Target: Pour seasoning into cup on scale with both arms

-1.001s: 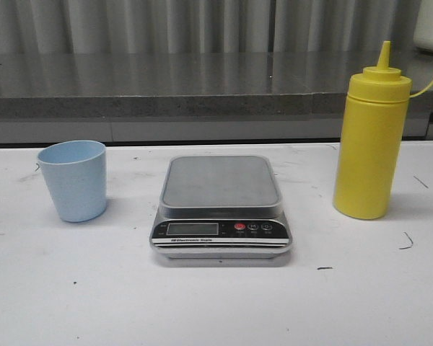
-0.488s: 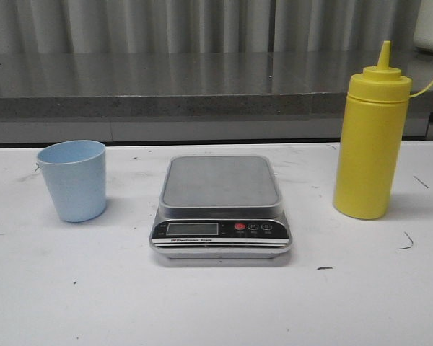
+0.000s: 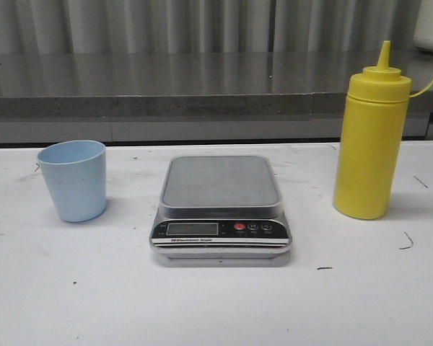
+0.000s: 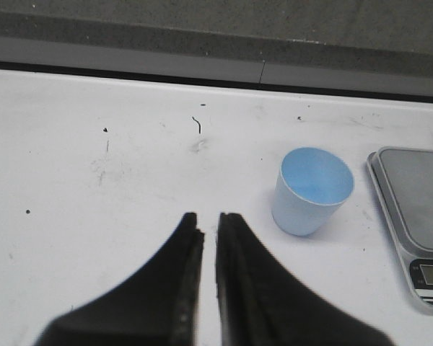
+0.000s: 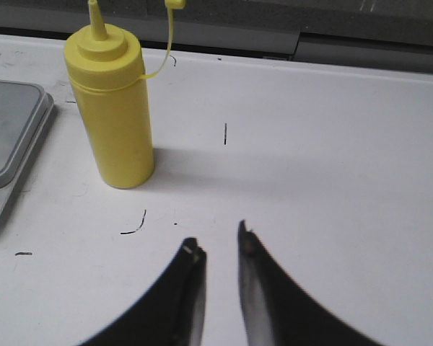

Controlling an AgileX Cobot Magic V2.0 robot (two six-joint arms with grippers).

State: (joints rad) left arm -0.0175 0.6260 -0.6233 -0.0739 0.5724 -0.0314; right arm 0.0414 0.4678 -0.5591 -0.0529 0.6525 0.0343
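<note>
White table [image 3: 216, 310], black scuff marks [image 3: 406, 241]

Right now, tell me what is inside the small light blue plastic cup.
Nothing shows inside the small light blue plastic cup: the left wrist view looks into its mouth and finds only bare blue inner wall. The near part of its floor is hidden by the rim.

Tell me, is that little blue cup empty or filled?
Empty: the left wrist view looks into the cup and shows only bare blue inside.
</note>
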